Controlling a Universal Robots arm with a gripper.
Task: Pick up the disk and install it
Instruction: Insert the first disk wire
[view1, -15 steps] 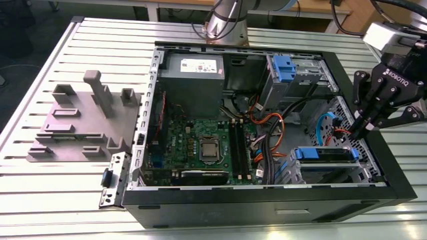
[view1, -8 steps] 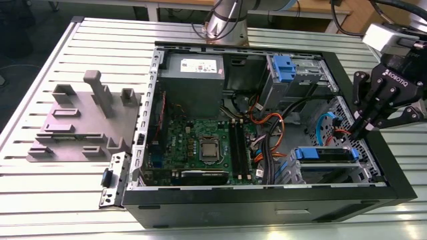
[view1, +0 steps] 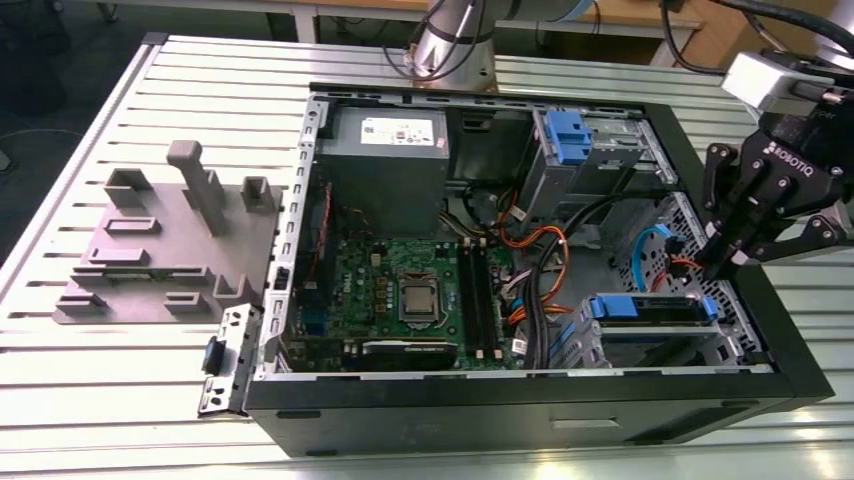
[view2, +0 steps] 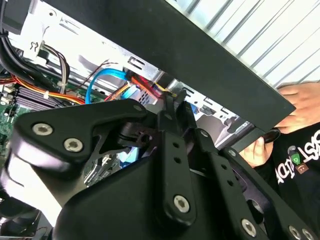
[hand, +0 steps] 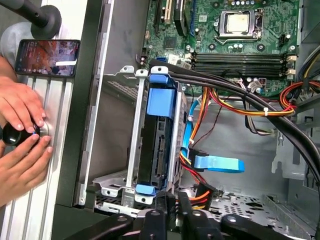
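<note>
Exterior view: high, looking down on whole open PC case (view1: 534, 415). Both wrist views: tight behind gripper (hand: 171, 199), sharing blue SATA cable (view2: 102, 73) ahead.

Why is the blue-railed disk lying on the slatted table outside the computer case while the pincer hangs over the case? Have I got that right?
Not quite. The disk is not out on the table. It sits in the metal drive cage inside the computer case, as the first wrist view shows. The pincer does hang over the case.
</note>
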